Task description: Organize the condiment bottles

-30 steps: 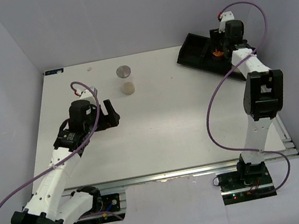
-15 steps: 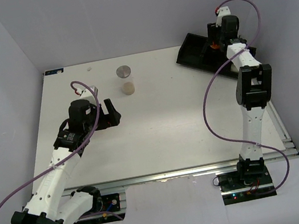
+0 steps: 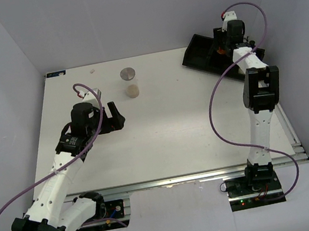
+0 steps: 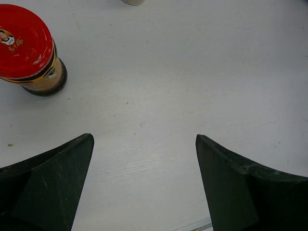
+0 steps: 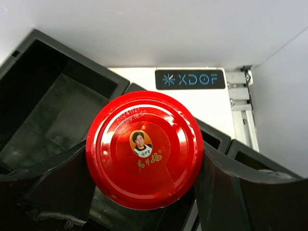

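Condiment bottles, three showing. Item one: held red-capped jar, with a small portrait label and gold characters on its lid, is sitting between the two dark fingers of the right hand, which is clamping it at the cap from both sides. This jar is sitting over a compartment of the black compartment tray; whether its base is touching the tray floor cannot be told. The tray is lying at an angle in the far right corner of the bench, near a dark XDOF label. Item two: second red-capped jar, with brown contents and a yellow-and-black band under the cap, is standing upright on the bench ahead and to the left of the left hand, apart from its fingers. The left hand is hovering over bare bench with its fingers spread wide and gripping nothing. Item three: grey-lidded clear jar, with pale brown contents low in its body, is standing upright at the far middle of the bench, beyond the left hand and well apart from the tray.
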